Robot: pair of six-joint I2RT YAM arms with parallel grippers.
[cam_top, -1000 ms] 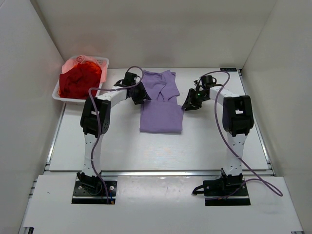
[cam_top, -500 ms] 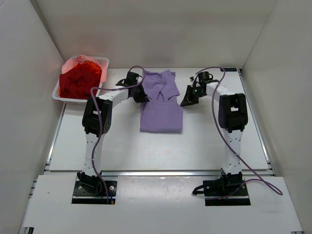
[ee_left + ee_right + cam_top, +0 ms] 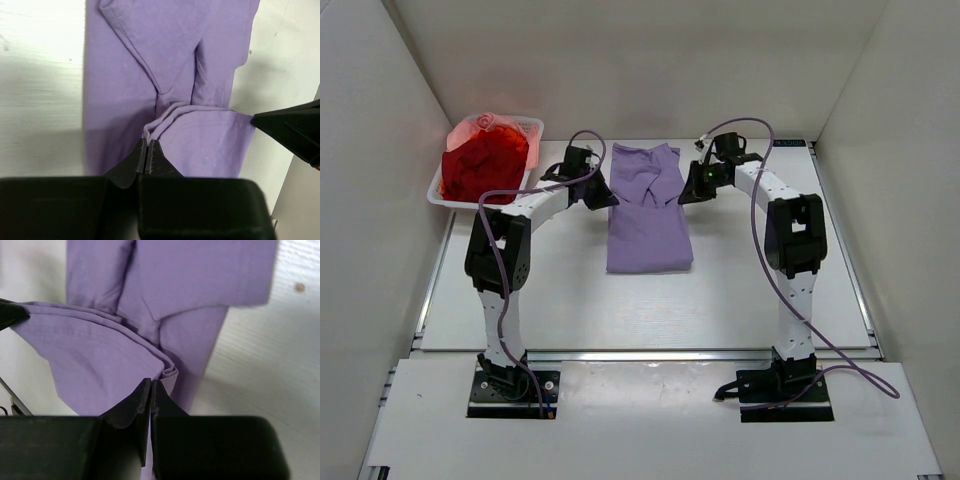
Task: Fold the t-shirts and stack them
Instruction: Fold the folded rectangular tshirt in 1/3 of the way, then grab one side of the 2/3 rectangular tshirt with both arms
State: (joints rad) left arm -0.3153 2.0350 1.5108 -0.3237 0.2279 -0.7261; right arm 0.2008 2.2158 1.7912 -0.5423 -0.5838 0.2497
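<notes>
A lavender-purple t-shirt [image 3: 648, 228] lies partly folded on the white table, sleeves tucked in at the far end. My left gripper [image 3: 606, 197] is shut on its left edge, pinching a bunched fold [image 3: 165, 120] at the fingertips [image 3: 148, 142]. My right gripper [image 3: 682, 194] is shut on the right edge, with layered cloth [image 3: 95, 360] gathered at its tips [image 3: 151, 383]. The cloth between the two grips is raised off the layer below. A deep red t-shirt [image 3: 480, 168] and a pale pink one [image 3: 485, 122] are heaped in the basket.
A white mesh basket [image 3: 460, 203] stands at the back left, close to the left wall. White walls close in the table on three sides. Purple cables loop over both arms. Bare table [image 3: 760, 290] lies in front of and beside the shirt.
Both grippers have closed on the lavender shirt's side edges and lifted the cloth. The right arm has reached further toward the back.
</notes>
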